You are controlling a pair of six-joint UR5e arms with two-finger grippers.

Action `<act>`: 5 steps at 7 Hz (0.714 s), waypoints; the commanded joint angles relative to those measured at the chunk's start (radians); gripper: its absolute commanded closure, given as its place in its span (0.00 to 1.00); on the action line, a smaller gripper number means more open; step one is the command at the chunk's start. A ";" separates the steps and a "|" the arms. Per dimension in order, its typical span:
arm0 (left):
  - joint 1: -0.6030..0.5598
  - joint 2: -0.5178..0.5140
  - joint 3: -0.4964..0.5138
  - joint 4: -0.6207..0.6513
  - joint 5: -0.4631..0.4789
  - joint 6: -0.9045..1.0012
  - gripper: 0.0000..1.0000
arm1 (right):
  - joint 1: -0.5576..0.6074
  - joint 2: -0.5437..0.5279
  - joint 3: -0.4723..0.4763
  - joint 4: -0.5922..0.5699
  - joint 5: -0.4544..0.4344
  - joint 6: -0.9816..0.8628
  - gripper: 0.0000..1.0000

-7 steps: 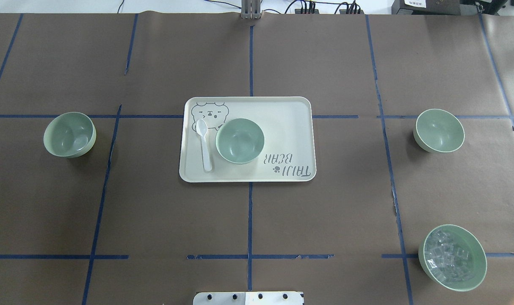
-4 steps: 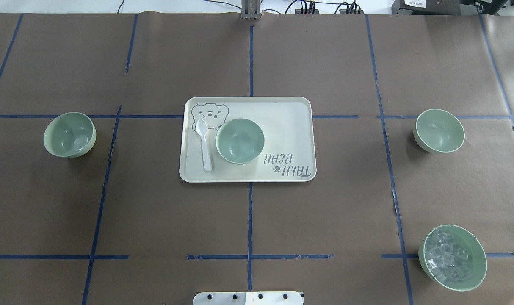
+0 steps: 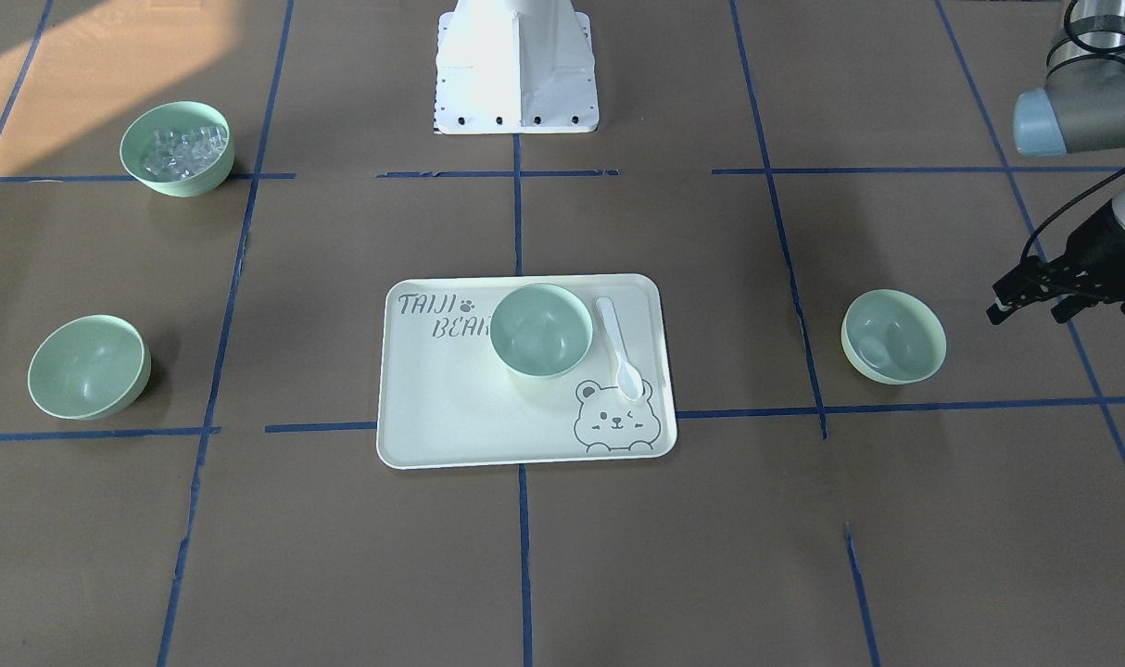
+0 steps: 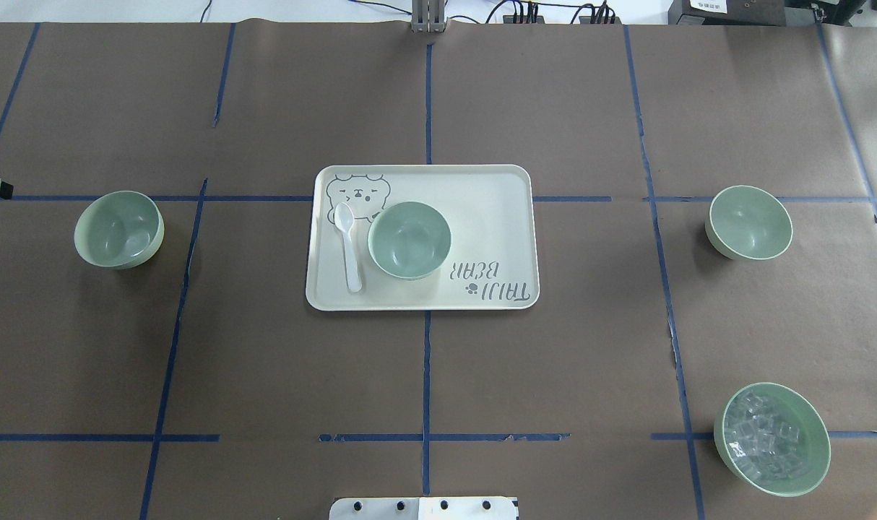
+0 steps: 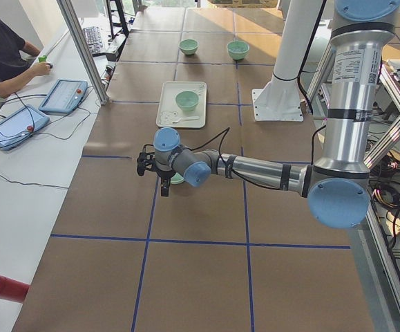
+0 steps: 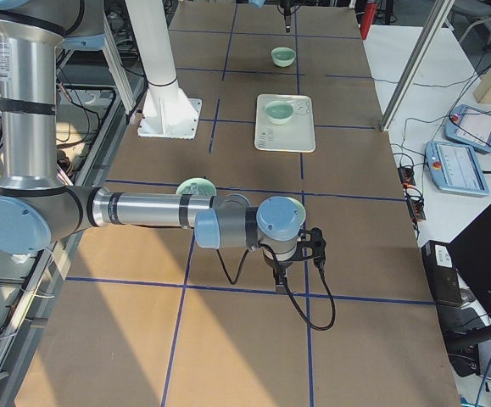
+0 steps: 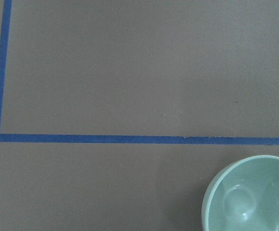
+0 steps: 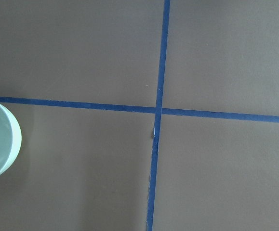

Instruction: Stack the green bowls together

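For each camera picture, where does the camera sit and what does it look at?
Front-facing: across the table, facing the robot base; left gripper at right edge.
Overhead: at the robot's edge of the table, above the tray; only a gripper tip.
Exterior left: table end, left arm near.
Exterior right: opposite end, right gripper near.
Left wrist: down at a green bowl.
Right wrist: down at the tape cross.
Front-facing and overhead share the tray.

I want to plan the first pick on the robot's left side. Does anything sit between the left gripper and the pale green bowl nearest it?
Nothing visible does. Only bare brown paper-covered table lies between the left gripper and the small pale mint-green plastic bowl beside it; the gripper is apart from the bowl.
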 commanded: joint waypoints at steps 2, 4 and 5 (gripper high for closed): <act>0.133 -0.007 0.045 -0.117 0.114 -0.158 0.04 | -0.002 0.001 -0.001 0.001 0.004 0.005 0.00; 0.161 -0.008 0.094 -0.179 0.124 -0.185 0.12 | -0.003 0.003 0.003 0.000 0.007 0.016 0.00; 0.174 -0.008 0.094 -0.179 0.124 -0.228 0.33 | -0.003 0.009 0.005 0.001 0.009 0.057 0.00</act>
